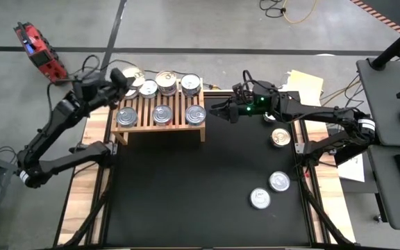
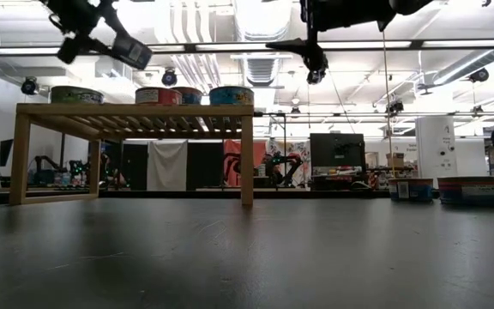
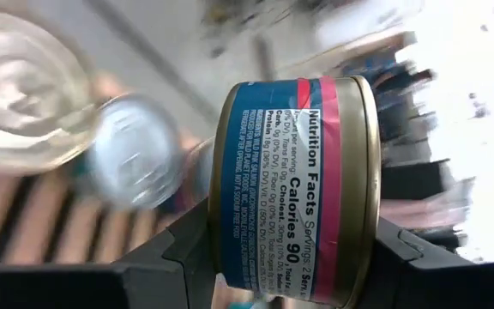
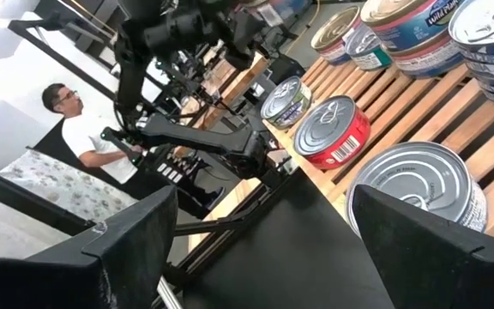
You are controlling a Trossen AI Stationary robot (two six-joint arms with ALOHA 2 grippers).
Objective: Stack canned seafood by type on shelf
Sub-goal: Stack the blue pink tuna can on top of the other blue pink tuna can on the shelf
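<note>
A blue-and-pink labelled can (image 3: 294,184) fills the left wrist view, clamped on its side between the two dark fingers (image 3: 165,257) of the left pincer (image 1: 122,76), its nutrition panel facing the camera. Seen from above, this pincer hangs over the far left corner of the shelf (image 1: 179,125), the low slatted wooden rack that stands at the back of the black surface (image 1: 186,187). On the shelf's slats sit tins in two rows: three along the near edge, among them a silver-lidded one at the left (image 1: 126,117), one in the middle (image 1: 162,114) and one at the right (image 1: 195,114), and more along the far edge (image 1: 167,82), where at least one looks stacked on another. The right pincer (image 1: 217,107) hovers just beside the shelf's right end, its fingers spread wide and holding nothing; its wrist view looks between them across the rack at a red-sided tin (image 4: 333,130) and a large silver lid (image 4: 418,193) in the near row. Four more tins remain on the surface near the right edge: a gold-lidded one (image 1: 280,136) close under the right arm, another partly hidden by the arm, and two silver ones (image 1: 279,181) (image 1: 260,198) nearer the front. From table height, the rack stands at the left with tin tops visible above it (image 2: 230,94), and both arms hang above it. A person (image 4: 84,137) in a white shirt stands beyond the surface.
</note>
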